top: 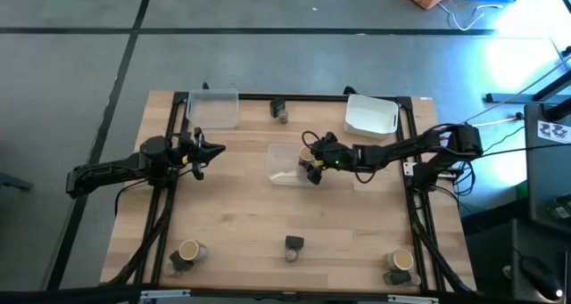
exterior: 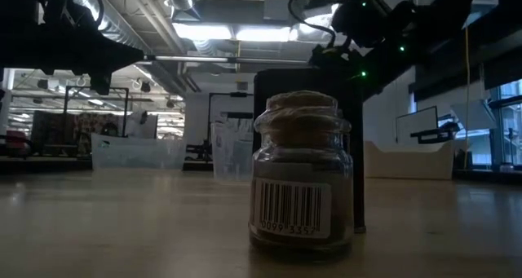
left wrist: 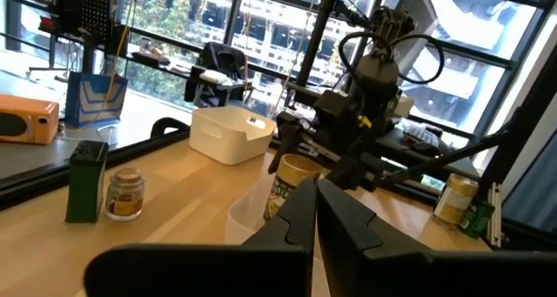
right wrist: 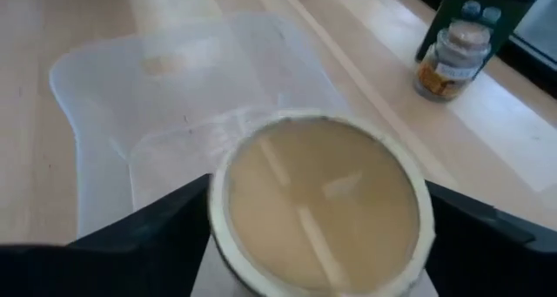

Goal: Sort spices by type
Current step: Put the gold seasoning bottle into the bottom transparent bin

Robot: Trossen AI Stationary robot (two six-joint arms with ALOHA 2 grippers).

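A tan cylinder with a pale top (right wrist: 320, 205) sits between the fingers of my right gripper (right wrist: 320, 245), over the clear tub (right wrist: 130, 97) at the table's middle (top: 284, 164). My right gripper (top: 312, 163) reaches in from the right and is opening around it. Near the far edge stand a dark block (right wrist: 479, 10) and a small round jar (right wrist: 451, 62). More spices stand on the table near the front edge: a tan cylinder at the left (top: 187, 250), a jar and block in the middle (top: 294, 243), and a tan cylinder at the right (top: 401, 261). My left gripper (top: 212, 149) waits shut at the left. My right gripper has the tan cylinder between its two fingers (right wrist: 174, 223), one on each side of its round wall just below the pale top (right wrist: 218, 188). The fingers come slanting down from the table's right. The cylinder stands upright, its lower part (left wrist: 287, 212) inside the clear tub; its base is hidden.
Another clear tub (top: 214, 108) stands at the far left and a white tub (top: 370, 115) at the far right. The small barcoded jar (exterior: 300, 176) fills the low view with the dark block (exterior: 355, 147) behind it. Bare wood lies between the middle tub and the front edge.
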